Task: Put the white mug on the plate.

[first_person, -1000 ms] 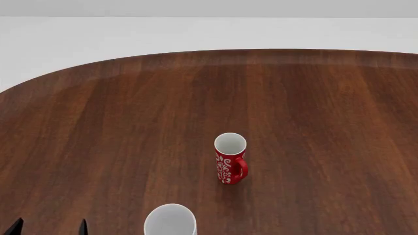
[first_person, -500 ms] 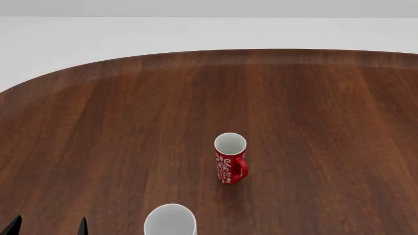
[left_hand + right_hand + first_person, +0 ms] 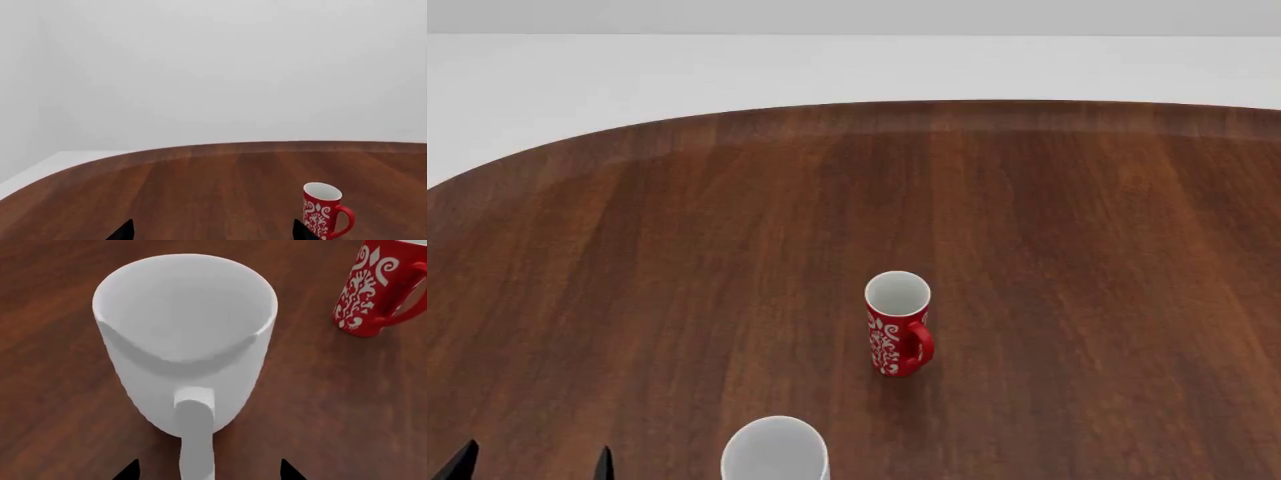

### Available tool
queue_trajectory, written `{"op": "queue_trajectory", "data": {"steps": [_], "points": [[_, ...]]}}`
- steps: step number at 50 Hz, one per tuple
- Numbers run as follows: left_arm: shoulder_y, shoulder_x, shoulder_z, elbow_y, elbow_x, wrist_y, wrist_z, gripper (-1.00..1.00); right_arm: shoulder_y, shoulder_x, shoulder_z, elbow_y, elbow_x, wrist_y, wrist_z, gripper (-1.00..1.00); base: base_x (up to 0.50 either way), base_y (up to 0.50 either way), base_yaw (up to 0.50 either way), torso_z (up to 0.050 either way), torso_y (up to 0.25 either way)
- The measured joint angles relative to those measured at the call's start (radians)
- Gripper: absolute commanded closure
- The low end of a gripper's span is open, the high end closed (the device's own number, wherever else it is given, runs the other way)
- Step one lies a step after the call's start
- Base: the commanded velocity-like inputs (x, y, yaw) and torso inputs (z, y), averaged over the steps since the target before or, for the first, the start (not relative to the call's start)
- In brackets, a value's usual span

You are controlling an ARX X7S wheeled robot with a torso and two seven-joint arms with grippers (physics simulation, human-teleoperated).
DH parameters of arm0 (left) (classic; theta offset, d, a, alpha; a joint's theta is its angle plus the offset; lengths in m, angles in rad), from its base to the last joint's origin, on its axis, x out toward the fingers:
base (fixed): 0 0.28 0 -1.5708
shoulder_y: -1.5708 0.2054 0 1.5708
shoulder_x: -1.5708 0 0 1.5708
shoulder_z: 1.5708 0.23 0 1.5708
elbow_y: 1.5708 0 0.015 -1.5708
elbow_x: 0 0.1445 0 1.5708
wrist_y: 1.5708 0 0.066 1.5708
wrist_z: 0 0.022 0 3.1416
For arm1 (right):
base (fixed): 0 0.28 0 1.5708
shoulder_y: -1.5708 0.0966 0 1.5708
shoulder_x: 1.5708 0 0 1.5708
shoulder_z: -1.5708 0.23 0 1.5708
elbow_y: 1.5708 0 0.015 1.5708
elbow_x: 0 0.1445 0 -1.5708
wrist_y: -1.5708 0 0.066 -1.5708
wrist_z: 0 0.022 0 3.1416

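The white mug stands upright on the dark wooden table, at the near edge of the head view, its handle turned toward the right wrist camera. The right gripper sits just behind that handle: only its two dark tips show, one on each side of the handle and apart from each other, so its jaws are spread wide and hold nothing. Beyond the white mug, well apart from it, the red mug with white swirls stands upright. The left gripper shows as two black tips at the near left of the table, jaws parted and empty.
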Motion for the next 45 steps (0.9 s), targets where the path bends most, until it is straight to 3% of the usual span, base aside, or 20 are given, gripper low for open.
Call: {"op": "queue_trajectory", "data": {"steps": [8,9,25,45], "points": [[0.008,-0.005,0.002,0.013,-0.005,0.002,-0.002,-1.00,0.056,-0.021,-0.089,0.130,0.073,-0.069,-0.001,-1.00,0.00,0.00,0.00,0.000,0.000],[0.009,-0.005,0.002,0.015,-0.006,0.002,-0.002,-1.00,0.062,-0.022,-0.107,0.143,0.088,-0.077,0.000,1.00,0.00,0.00,0.00,0.000,0.000],[0.001,-0.008,0.011,0.005,-0.010,0.000,-0.004,-1.00,0.086,-0.012,-0.296,0.225,0.242,-0.196,0.076,1.00,0.00,0.00,0.00,0.000,0.000],[-0.046,-0.002,0.021,-0.059,-0.011,-0.010,-0.004,-1.00,-0.064,0.187,-0.315,-0.229,0.290,-0.118,0.380,1.00,0.00,0.00,0.00,0.000,0.000]]}}
